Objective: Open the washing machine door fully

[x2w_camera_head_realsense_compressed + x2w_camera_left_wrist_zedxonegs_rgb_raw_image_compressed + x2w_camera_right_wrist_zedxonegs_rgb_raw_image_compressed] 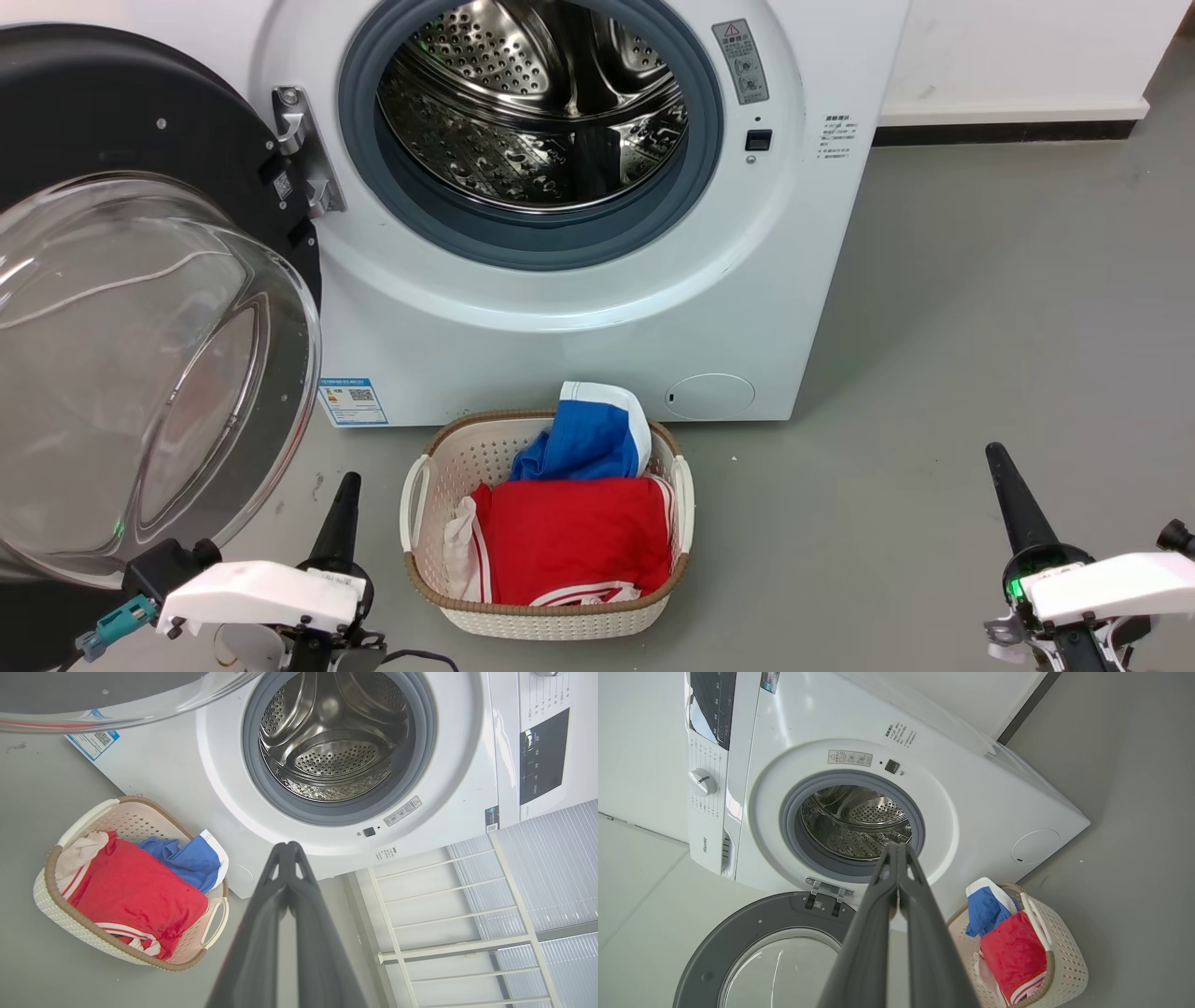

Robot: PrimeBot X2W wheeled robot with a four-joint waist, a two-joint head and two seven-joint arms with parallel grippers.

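The white washing machine stands ahead with its steel drum exposed. Its door, a black disc with a bulging glass bowl, is swung wide to the left on its hinge. The door also lies open in the right wrist view, and its glass edge crosses the top of the left wrist view. My left gripper is shut, low at the left just below the glass bowl, holding nothing. My right gripper is shut too, low at the right over bare floor.
A cream laundry basket with red and blue clothes sits on the grey floor in front of the machine, between my arms. A white wire rack stands to the machine's right side. Open floor lies on the right.
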